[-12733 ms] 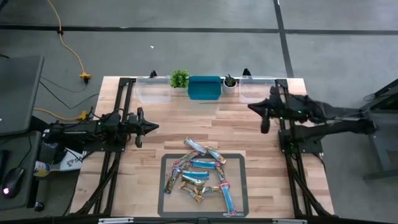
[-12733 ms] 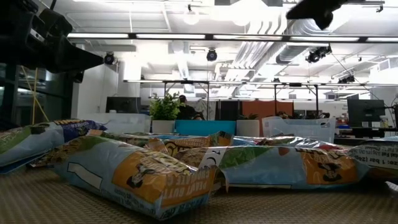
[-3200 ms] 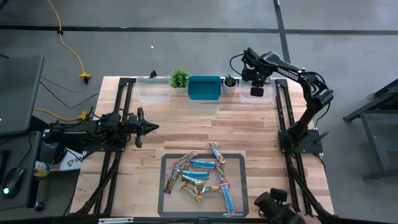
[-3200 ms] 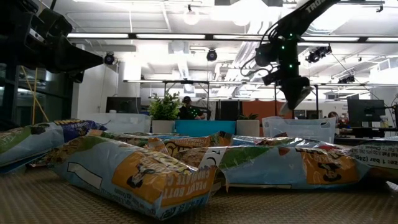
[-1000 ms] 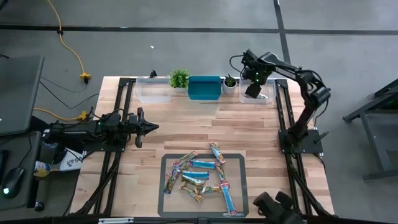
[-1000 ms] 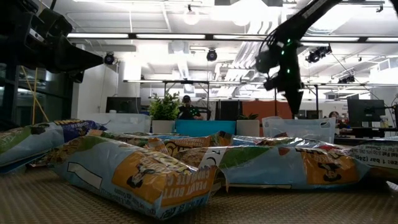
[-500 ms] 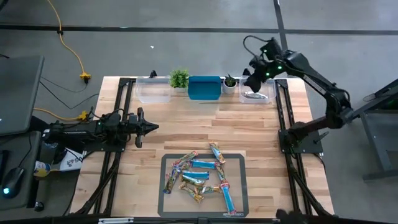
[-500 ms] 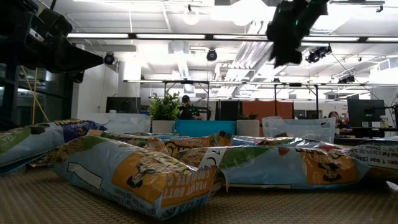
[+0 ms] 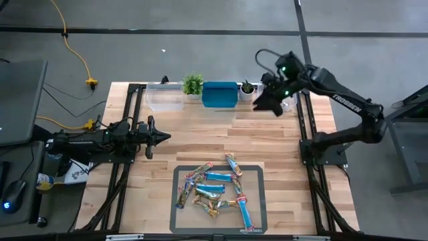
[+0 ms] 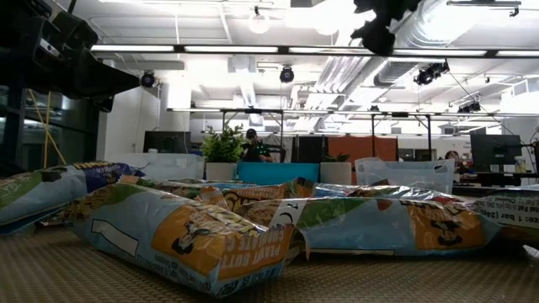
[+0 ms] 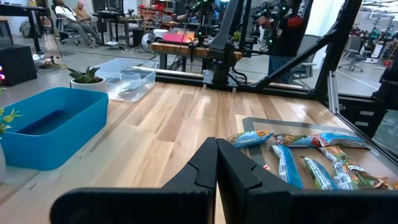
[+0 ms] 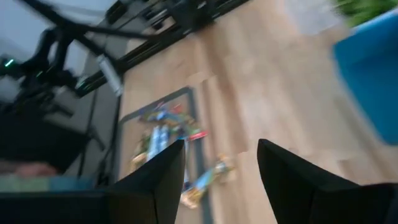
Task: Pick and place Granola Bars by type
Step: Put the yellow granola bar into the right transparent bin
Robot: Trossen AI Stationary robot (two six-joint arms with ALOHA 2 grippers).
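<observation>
Several granola bars [image 9: 215, 191], light blue and red-brown, lie piled on a dark mat [image 9: 180, 214] at the table's near middle; they also fill the foreground of the low view [image 10: 194, 231]. One bar [image 11: 132, 91] lies in the clear bin [image 9: 291, 102] at the far right. My right gripper [image 9: 262, 102] hangs open and empty, high above that bin's near left corner, slanting down toward the mat [image 12: 193, 96]. My left gripper [image 9: 167, 136] waits shut at the table's left, pointing level.
Along the far edge stand a second clear bin [image 9: 166, 98], a leafy plant [image 9: 192, 84], a blue bin [image 9: 220, 94] and a small potted plant [image 9: 247, 88]. Bare wood lies between the mat and the bins. A person shows beyond the table [image 11: 283, 31].
My right gripper has risen from just over the far-right clear bin and tipped from pointing straight down to slanting toward the table's near left. Its fingers have stayed open and empty. The bar stays in the bin.
</observation>
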